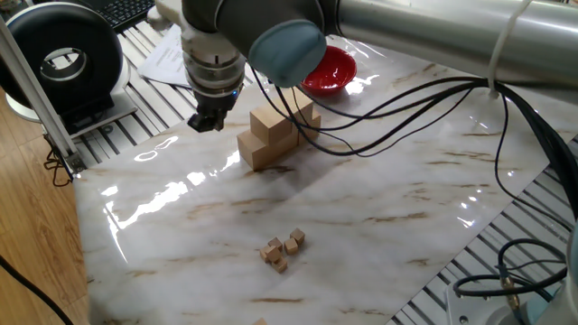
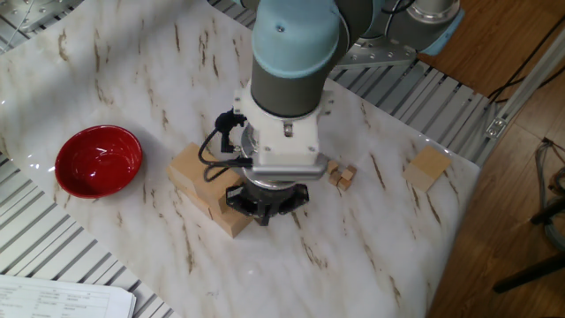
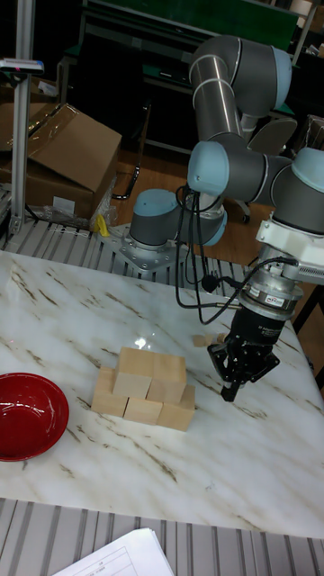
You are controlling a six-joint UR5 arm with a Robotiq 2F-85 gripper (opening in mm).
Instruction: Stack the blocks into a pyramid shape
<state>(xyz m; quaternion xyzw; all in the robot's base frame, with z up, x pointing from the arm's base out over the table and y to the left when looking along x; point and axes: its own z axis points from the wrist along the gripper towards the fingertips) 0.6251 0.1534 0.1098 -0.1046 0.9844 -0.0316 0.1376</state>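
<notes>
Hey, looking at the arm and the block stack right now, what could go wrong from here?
1. The hand hangs close beside the stack, carrying nothing; a sideways sweep might knock the blocks over.
2. One big block sits alone near the table edge, so a poor grasp could push it off.
3. The black cable drapes near the stack and might snag it.
</notes>
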